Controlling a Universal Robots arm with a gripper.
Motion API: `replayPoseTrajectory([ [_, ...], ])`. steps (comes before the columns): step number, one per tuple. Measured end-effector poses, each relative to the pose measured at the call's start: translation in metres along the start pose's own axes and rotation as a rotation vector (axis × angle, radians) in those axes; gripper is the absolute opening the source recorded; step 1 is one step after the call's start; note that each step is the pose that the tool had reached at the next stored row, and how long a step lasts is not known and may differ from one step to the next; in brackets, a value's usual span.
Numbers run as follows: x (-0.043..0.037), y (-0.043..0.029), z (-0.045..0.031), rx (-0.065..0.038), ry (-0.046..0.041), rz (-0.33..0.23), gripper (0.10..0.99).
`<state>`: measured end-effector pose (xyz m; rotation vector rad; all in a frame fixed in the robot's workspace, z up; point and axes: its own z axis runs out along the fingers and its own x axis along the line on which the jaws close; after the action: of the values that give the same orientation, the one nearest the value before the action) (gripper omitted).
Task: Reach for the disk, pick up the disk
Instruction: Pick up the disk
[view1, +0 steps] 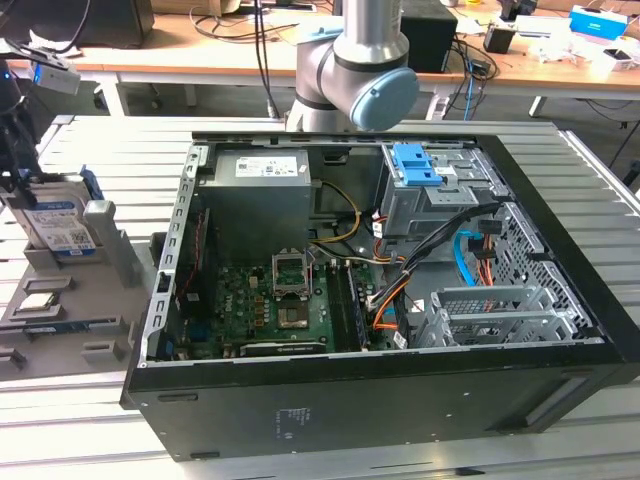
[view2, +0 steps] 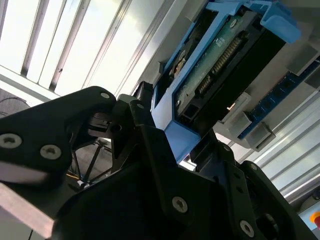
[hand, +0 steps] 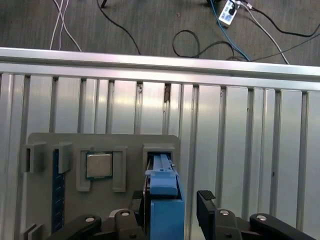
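The disk (view1: 57, 226) stands on edge in a slot of the grey holder (view1: 60, 300), at the exterior view's left. It is a grey drive with a white-and-blue label and blue side rails. My gripper (view1: 22, 190) hangs right above it. In the first wrist view the disk's blue rail (hand: 164, 197) sits between the two black fingers of the gripper (hand: 170, 197). A strip of table shows between the rail and one finger (hand: 206, 198), so the gripper is open around the disk. The second wrist view shows the disk's connector edge (view2: 220, 65) just past the gripper (view2: 172, 132).
An open black computer case (view1: 560, 300) fills the middle of the slatted metal table (view1: 100, 150). Inside it are a motherboard and a drive cage with a blue latch (view1: 417, 165). The holder (hand: 130, 142) also carries a small chip (hand: 99, 165). Cables lie on the floor (hand: 150, 25) beyond the table edge.
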<state>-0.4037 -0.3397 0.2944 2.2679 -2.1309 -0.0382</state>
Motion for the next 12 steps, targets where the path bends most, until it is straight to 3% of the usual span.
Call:
replayPoseTrajectory([
  [4,0.0004,0.0003,0.0058,0.0,0.0003,-0.008,0.545],
  [8,0.0005,0.0003,0.0061,0.0,0.0005,-0.01,0.545],
  [10,0.0005,0.0003,0.0061,0.0,0.0004,-0.011,0.396],
  [12,0.0005,0.0003,0.0061,0.0,0.0005,-0.011,0.369],
])
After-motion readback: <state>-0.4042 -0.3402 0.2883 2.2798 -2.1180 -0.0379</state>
